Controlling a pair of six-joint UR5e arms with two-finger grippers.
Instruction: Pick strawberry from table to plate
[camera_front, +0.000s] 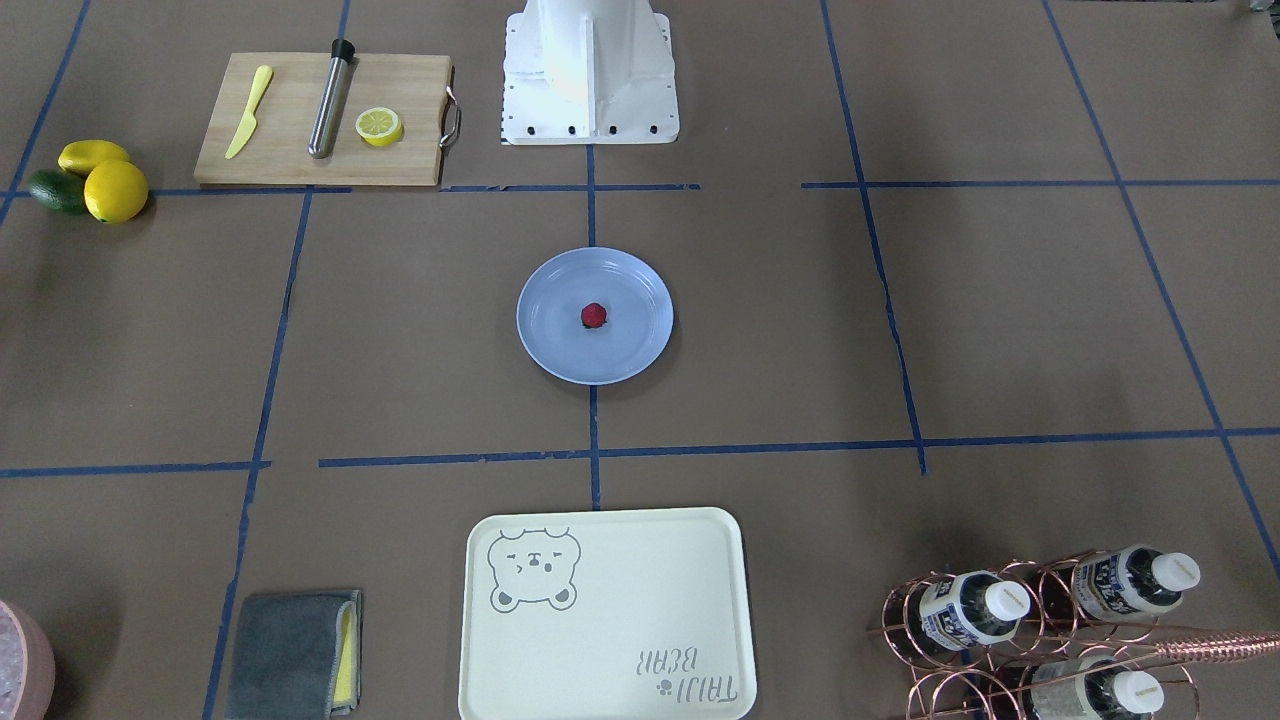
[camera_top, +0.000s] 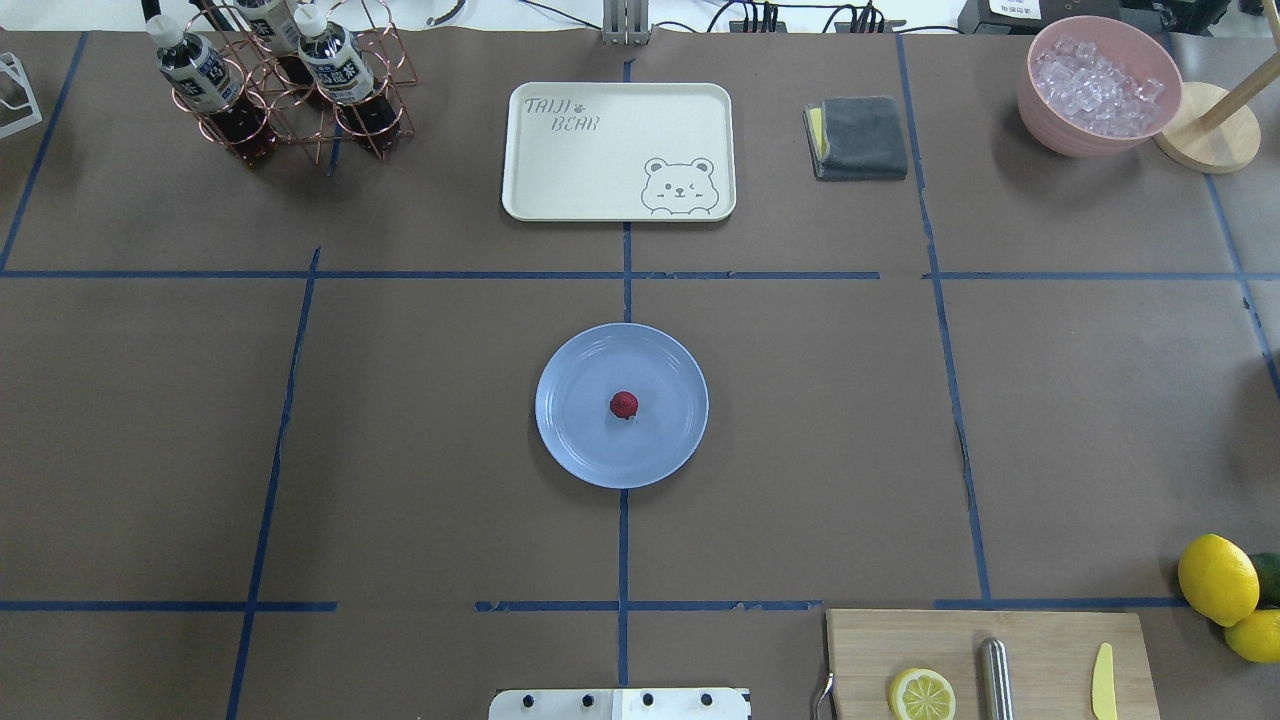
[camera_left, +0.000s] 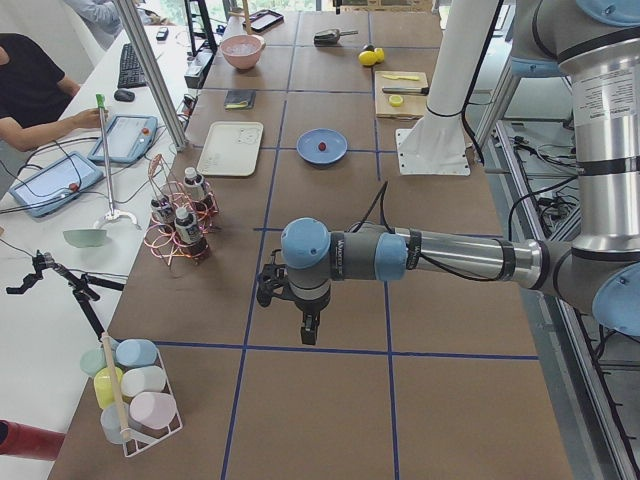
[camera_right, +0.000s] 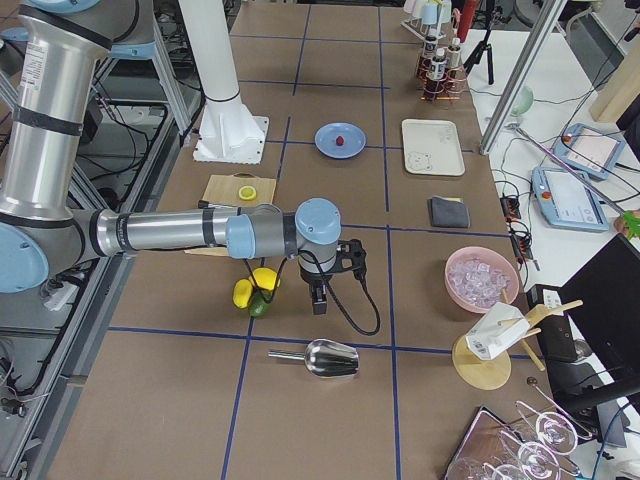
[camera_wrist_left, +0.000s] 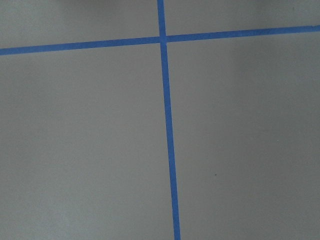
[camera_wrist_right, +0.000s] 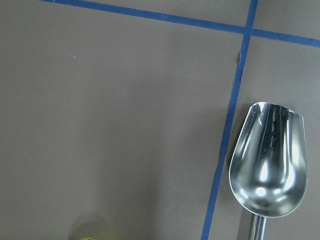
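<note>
The strawberry (camera_front: 593, 316) (camera_top: 623, 404), small and dark red, lies in the middle of the light-blue plate (camera_front: 634, 345) (camera_top: 577, 441) at the centre of the brown paper table (camera_front: 900, 330). No gripper is near it. My left gripper (camera_left: 310, 328) hangs over bare table far from the plate and shows only in the exterior left view. My right gripper (camera_right: 318, 296) hangs near the lemons and shows only in the exterior right view. Both are wide open. Neither wrist view shows any fingers.
A cutting board (camera_top: 1040, 650) carries a half lemon (camera_top: 921, 694), a metal rod and a yellow knife. Lemons (camera_top: 1217, 578), the bear tray (camera_top: 618, 150), a bottle rack (camera_top: 270, 80), a grey cloth (camera_top: 858, 137), an ice bowl (camera_top: 1097, 85) and a metal scoop (camera_wrist_right: 267, 165) surround the centre.
</note>
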